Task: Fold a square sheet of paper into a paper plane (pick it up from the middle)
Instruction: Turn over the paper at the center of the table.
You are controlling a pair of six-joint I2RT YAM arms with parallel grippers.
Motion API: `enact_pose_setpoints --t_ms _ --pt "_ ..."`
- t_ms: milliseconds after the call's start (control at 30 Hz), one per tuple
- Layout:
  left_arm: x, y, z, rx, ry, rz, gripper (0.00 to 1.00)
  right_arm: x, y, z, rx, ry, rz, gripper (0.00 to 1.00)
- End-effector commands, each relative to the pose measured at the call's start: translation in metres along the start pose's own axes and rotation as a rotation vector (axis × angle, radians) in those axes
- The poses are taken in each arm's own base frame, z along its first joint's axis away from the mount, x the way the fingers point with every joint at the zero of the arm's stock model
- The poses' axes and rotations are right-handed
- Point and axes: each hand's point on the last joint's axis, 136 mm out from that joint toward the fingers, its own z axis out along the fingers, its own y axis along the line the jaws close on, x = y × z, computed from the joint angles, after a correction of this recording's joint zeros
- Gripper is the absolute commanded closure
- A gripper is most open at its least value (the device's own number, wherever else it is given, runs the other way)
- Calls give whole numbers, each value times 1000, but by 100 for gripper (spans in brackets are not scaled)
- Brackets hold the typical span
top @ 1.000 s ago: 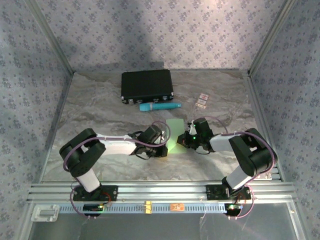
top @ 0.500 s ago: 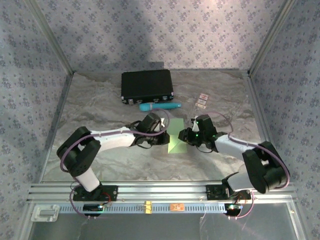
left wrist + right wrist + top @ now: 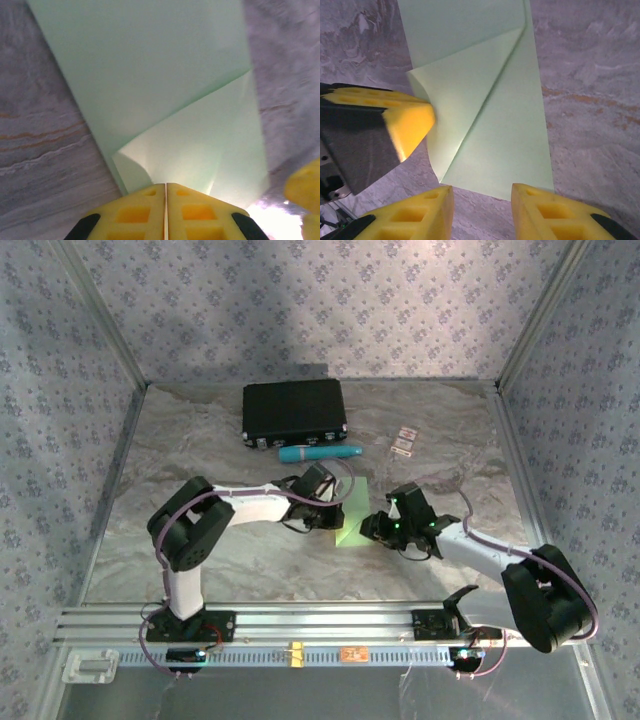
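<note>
The square sheet of paper lies on the grey marbled table, a little right of the middle, between the two grippers. It is pale green and is not flat any more: in the right wrist view the paper looks like a long strip, with a three-cornered flap folded over it along a slanted crease. The corner of this flap curls up from the rest of the sheet.

The left gripper comes to the paper from its left side. In the left wrist view its yellow fingers are pressed together with no gap, and the raised flap of the paper runs in between their tips, so this claw is closed on the flap's corner. From the right wrist camera, the same yellow tip meets the curled corner.

The right gripper is low at the right edge of the sheet. Its two fingers stand apart, moderately wide, and nothing is between them; the near edge of the paper lies just beyond the gap.

Farther back on the table are a black case, a teal tube just in front of it, and two small cards to the right, all well apart from the paper
</note>
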Motion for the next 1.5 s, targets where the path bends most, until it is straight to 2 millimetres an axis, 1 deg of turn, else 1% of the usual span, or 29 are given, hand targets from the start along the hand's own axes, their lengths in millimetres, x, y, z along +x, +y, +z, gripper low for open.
enact_pose_setpoints --t_ms 0,100,200,233,400,467,600,800,933,1033,1100,1467 --pt "11 14 5 -39 31 6 91 5 -13 2 58 10 32 61" --pt "21 22 8 -45 47 -6 91 2 -11 3 51 6 31 60" --pt "25 25 8 -47 51 -12 91 0 -3 6 8 8 33 59" --pt "27 25 7 -46 52 -9 92 0 -3 8 9 12 40 59" --pt "26 23 6 -42 47 -11 92 -1 -9 16 40 22 54 58" --pt "25 23 6 -41 45 -13 92 -3 -8 19 31 19 54 57" --pt "23 21 6 -36 42 -12 92 -12 6 22 -40 -1 54 53" --pt "22 20 5 -29 41 -14 92 -31 24 21 -132 -32 40 47" --pt "23 20 5 -29 41 -15 92 -41 27 23 -145 -32 35 47" --pt "23 20 5 -25 44 -19 92 -47 29 24 -158 -34 33 50" --pt "23 19 5 -21 41 -22 92 -50 26 26 -151 -38 39 52" --pt "20 16 6 -8 34 -33 92 -60 17 35 -156 -47 67 57"
